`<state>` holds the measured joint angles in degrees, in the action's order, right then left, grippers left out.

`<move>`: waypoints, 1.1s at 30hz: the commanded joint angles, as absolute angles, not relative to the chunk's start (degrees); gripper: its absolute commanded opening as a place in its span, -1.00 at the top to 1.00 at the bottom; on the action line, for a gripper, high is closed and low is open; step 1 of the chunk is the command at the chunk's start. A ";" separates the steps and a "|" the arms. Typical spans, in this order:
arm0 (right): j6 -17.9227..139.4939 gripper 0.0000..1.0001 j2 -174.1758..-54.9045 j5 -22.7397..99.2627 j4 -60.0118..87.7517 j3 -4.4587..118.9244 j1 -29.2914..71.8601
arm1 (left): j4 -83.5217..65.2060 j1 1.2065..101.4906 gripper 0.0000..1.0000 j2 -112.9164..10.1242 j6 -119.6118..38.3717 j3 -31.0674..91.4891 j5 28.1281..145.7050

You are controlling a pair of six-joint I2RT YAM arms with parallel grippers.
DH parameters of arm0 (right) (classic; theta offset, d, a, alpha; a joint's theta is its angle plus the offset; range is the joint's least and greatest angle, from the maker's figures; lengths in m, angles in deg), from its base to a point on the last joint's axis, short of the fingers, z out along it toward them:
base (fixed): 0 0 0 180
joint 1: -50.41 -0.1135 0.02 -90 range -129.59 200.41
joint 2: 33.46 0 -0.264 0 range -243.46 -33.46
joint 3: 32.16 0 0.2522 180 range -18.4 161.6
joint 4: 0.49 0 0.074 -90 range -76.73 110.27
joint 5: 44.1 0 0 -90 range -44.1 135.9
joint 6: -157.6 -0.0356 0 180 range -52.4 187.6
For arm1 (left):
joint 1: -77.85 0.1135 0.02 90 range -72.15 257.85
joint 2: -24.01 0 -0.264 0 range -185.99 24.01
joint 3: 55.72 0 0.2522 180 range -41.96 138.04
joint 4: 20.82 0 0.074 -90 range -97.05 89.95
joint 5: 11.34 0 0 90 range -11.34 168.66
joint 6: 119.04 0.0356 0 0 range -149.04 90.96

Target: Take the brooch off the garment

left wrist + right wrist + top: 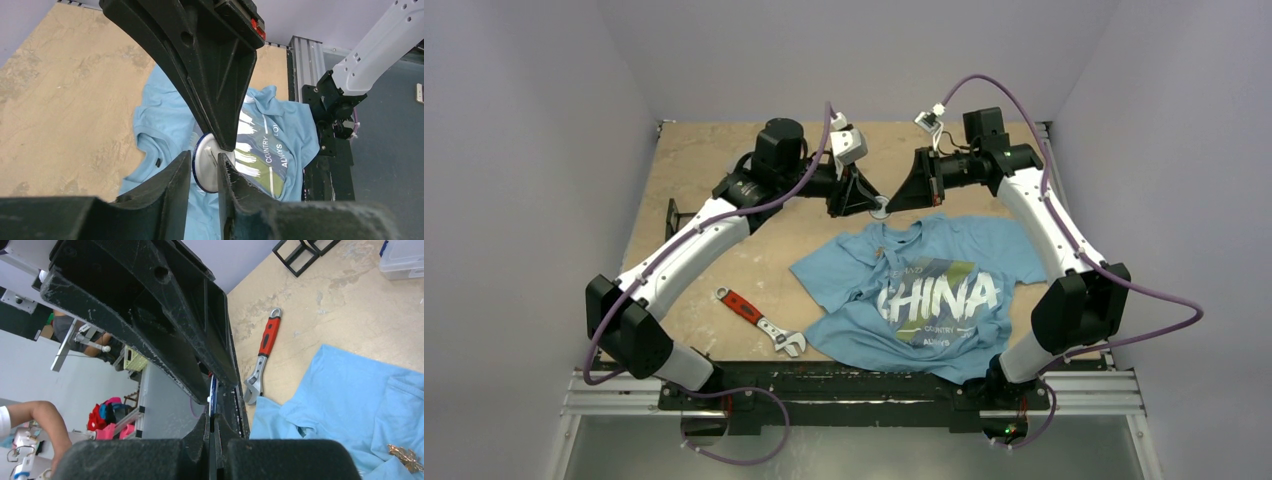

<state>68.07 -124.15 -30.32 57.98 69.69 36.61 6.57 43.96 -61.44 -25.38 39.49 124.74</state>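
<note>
So the light blue T-shirt (924, 290) is lying face up and kinda rumpled on the worktop (724, 180), white "CHINA" print showing. The brooch (205, 162) is a round white disc with a dark blue rim, up off the fabric just past the shirt's collar, pinched in the right tool (214, 417).

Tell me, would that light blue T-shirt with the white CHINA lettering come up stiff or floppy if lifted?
Probably floppy: the light blue T-shirt lies rumpled, with folds at collar and sleeves. It likely weighs little, being thin cloth lying nearly flat on the wooden table. Pushed, it would more likely bunch than slide whole.
</note>
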 commanded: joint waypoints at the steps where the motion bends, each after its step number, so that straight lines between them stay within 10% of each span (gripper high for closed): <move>1: 66.74 1.00 -122.89 -35.12 58.83 70.05 36.17 | 5.99 44.98 0.38 -59.94 -23.22 40.54 123.43; 13: 79.18 1.00 -122.93 -24.18 64.37 75.63 36.11 | -3.97 54.03 0.00 -61.39 -53.58 44.91 138.47; 22: 87.32 1.00 -115.95 -14.75 53.83 74.71 31.65 | 16.08 55.22 -0.02 -56.48 -34.66 46.27 138.52; 33: 131.96 1.00 -93.28 3.55 36.75 50.44 18.59 | 43.91 56.39 -0.62 -59.83 -10.20 60.00 147.77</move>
